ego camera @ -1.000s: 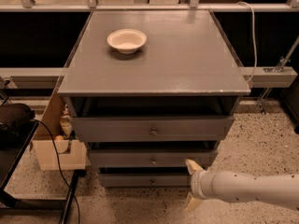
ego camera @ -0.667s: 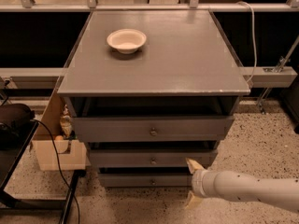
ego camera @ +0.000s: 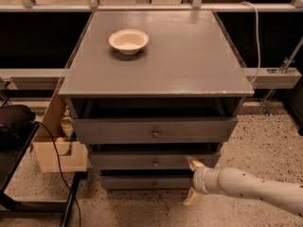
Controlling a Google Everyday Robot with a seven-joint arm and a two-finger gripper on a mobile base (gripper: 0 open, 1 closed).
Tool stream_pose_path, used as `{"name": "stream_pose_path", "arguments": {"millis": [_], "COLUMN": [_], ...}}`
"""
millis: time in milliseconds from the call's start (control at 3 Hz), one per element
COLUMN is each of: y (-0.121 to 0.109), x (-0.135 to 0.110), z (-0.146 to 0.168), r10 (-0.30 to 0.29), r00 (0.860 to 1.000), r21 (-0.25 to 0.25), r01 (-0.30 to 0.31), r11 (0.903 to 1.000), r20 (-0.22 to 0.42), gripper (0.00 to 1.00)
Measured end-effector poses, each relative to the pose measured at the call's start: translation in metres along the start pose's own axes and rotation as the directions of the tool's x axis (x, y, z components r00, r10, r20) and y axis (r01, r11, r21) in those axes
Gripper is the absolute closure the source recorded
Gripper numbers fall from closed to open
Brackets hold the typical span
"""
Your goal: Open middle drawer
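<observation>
The grey cabinet point(ego camera: 156, 74) has three drawers. The middle drawer point(ego camera: 123, 161) is the second front, with a small round metal knob point(ego camera: 155, 163) at its centre. It stands about level with the fronts above and below. My gripper point(ego camera: 191, 180) comes in from the lower right on a white arm point(ego camera: 251, 187). It is open, with one fingertip point(ego camera: 193, 163) in front of the middle drawer's right part and the other point(ego camera: 191, 198) below the bottom drawer point(ego camera: 137, 182). It is to the right of the knob and holds nothing.
A cream bowl point(ego camera: 128, 40) sits on the cabinet top. The taller top drawer point(ego camera: 118, 130) has a bigger knob point(ego camera: 155, 134). A cardboard box point(ego camera: 57, 150) and a black cable point(ego camera: 59, 160) are at the left, beside a black cart point(ego camera: 14, 141). The floor point(ego camera: 265, 141) is speckled.
My gripper and arm have edged slightly to the left, toward the drawer fronts. The drawers have not moved.
</observation>
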State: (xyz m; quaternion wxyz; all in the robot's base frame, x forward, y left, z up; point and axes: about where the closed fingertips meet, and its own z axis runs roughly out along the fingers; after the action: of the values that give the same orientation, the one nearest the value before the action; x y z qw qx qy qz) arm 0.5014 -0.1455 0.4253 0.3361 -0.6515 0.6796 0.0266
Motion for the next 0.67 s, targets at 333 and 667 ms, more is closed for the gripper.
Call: {"name": "stream_pose_path", "arguments": {"millis": [333, 667], "y": [-0.014, -0.023], "x": [-0.002, -0.005], "z": [0.013, 0.025], "r10": [-0.021, -0.041], "r00": [1.000, 0.999], "r21": [-0.017, -0.035], "r01": [0.021, 0.041], "r11": [0.9996, 0.9986], "r20": [0.002, -0.005], "gripper": [0.00, 0.00]}}
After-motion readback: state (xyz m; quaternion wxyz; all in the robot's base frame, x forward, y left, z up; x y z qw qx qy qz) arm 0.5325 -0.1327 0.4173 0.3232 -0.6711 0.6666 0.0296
